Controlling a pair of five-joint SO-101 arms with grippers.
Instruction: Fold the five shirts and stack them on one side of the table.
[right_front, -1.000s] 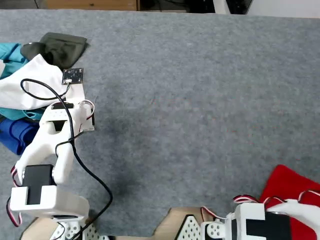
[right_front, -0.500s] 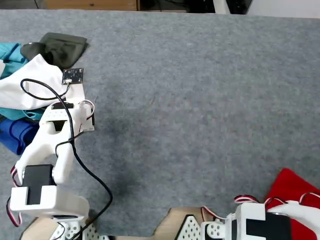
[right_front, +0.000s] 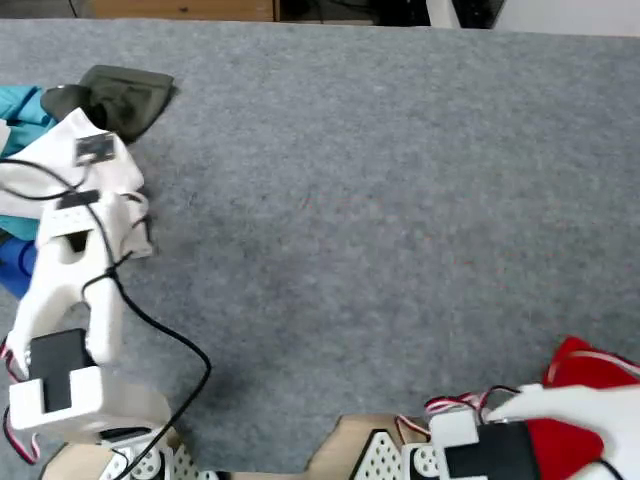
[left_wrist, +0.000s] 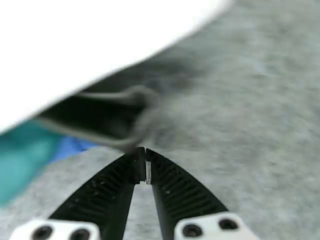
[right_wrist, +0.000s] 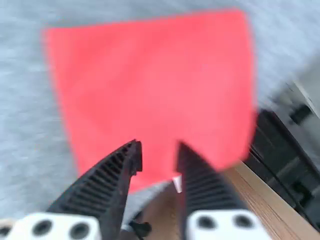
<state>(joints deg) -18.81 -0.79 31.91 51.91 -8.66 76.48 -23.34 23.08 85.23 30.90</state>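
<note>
A heap of shirts lies at the table's far left: a white shirt (right_front: 30, 150) on top, a dark shirt (right_front: 125, 95) behind it, a teal shirt (right_front: 20, 105) and a blue shirt (right_front: 10, 272) at the edge. My left arm (right_front: 75, 230) stands over the white shirt. Its gripper (left_wrist: 144, 167) is shut and empty, just above the carpet beside the white shirt (left_wrist: 75, 50) and the dark shirt (left_wrist: 95, 117). A folded red shirt (right_front: 580, 368) lies at the near right corner. My right gripper (right_wrist: 157, 155) hangs over the red shirt (right_wrist: 150, 85), slightly open and holding nothing.
Grey carpet (right_front: 380, 200) covers the table, bare across its middle and right. A wooden base (right_front: 350, 450) with the arm mounts sits at the near edge. Wood and dark hardware (right_wrist: 285, 170) lie just beyond the red shirt's edge.
My left arm has swung left, from beside the heap to over the white shirt. The right arm has shifted at the near right corner and now covers more of the red shirt.
</note>
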